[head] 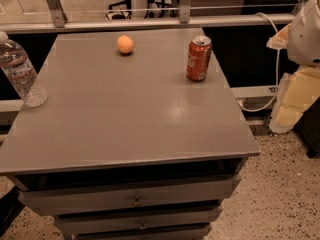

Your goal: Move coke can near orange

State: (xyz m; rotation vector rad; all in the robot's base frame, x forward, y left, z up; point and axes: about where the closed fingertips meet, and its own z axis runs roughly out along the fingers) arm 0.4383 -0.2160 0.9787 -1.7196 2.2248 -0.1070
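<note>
The coke can [199, 59] is red with white script and a silver top. It stands upright near the right edge of the grey cabinet top [125, 119], towards the back. The orange [125, 44] is a small round fruit that sits near the back edge, left of the can and well apart from it. My gripper is in view. A white rounded part of my arm [306, 31] shows at the upper right, off to the side of the cabinet.
A clear plastic water bottle [20, 71] stands at the cabinet's left edge. Drawers [135, 196] run below the front edge. A white cable [276, 69] and my yellowish gripper fingers [295, 99] are on the right. A railing [150, 24] runs behind the cabinet.
</note>
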